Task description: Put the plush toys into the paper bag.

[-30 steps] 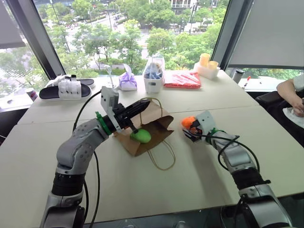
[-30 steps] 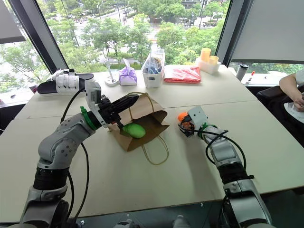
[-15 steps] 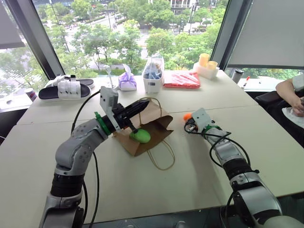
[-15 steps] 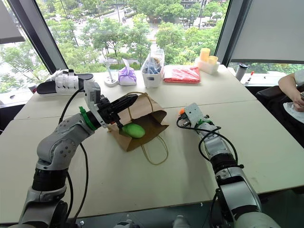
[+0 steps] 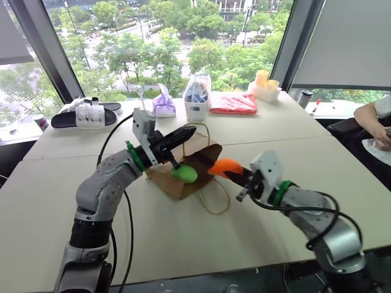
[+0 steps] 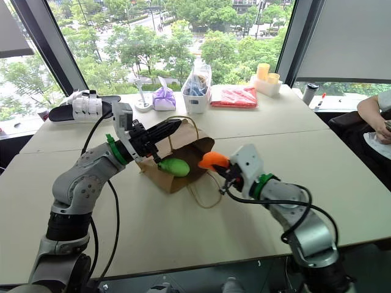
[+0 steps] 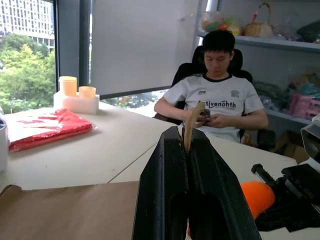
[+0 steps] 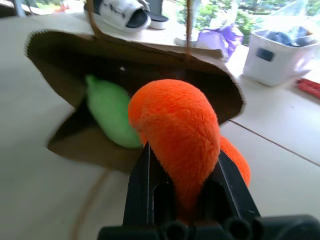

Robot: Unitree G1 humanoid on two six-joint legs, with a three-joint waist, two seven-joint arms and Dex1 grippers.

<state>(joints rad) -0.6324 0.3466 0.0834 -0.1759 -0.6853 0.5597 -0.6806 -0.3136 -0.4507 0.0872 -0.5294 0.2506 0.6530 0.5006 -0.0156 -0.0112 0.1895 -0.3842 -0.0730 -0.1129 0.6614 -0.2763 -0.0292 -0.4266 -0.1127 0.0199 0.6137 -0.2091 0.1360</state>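
The brown kraft paper bag (image 5: 183, 168) is lying on its side on the pale table (image 5: 244, 232), mouth facing the right arm. The left gripper (image 5: 186, 132) is pinching the bag's upper lip, holding the mouth open. The lime green plush toy (image 5: 184, 174) is sitting inside that mouth. The right gripper (image 6: 221, 170) is squeezing the bright orange plush toy (image 6: 212, 160) just outside the mouth. Risk: a thin pinch could slip and the mouth collapse, or the orange toy could snag on the bag's edge.

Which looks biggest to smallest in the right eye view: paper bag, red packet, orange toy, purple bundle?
1. Paper bag
2. Red packet
3. Orange toy and purple bundle look about alike; the toy sits nearer the camera and the right fingers partly cover it, so no ranking there.
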